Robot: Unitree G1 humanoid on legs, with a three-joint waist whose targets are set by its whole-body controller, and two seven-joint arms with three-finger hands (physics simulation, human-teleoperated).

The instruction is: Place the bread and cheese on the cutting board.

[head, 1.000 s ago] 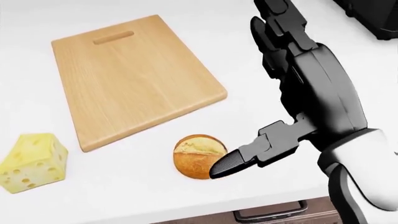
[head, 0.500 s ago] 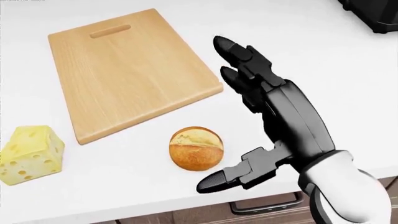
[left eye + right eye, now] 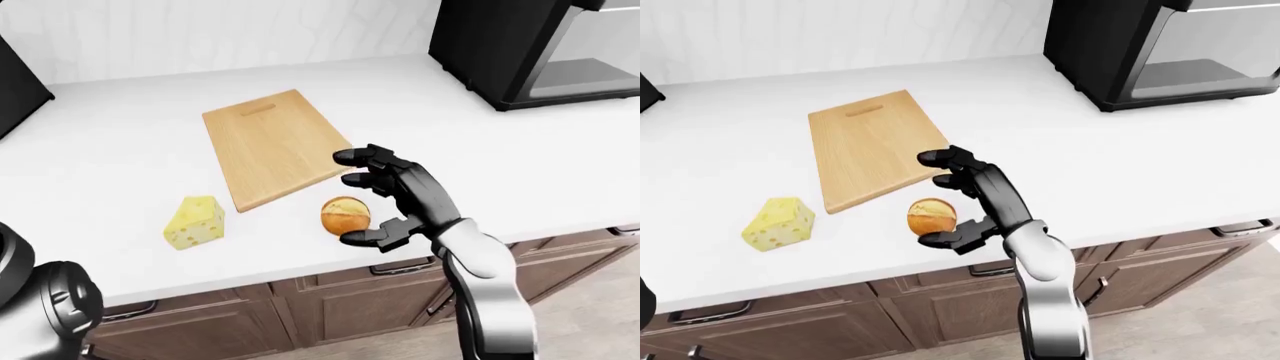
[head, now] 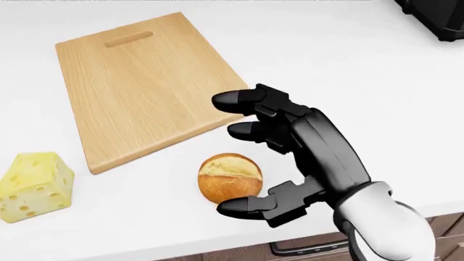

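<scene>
A round golden bread roll (image 4: pixel 230 178) lies on the white counter just below the cutting board's lower right corner. The wooden cutting board (image 4: pixel 141 81) with a handle slot lies bare at the upper left. A yellow cheese wedge (image 4: pixel 32 186) with holes rests on the counter at the far left. My right hand (image 4: pixel 235 155) is open, its black fingers (image 4: pixel 239 101) arched above the roll and the thumb below it, not closed on it. Only the left arm's shoulder (image 3: pixel 45 315) shows at the bottom left of the left-eye view; the left hand is out of view.
A black oven-like appliance (image 3: pixel 1140 45) stands on the counter at the upper right. Another dark object (image 3: pixel 18 90) sits at the left edge. Brown drawers with handles (image 3: pixel 990 266) run under the counter edge, close below the roll.
My right hand has swung left and curled over the roll, from beside it to arched around it. The roll, cheese and board have not moved.
</scene>
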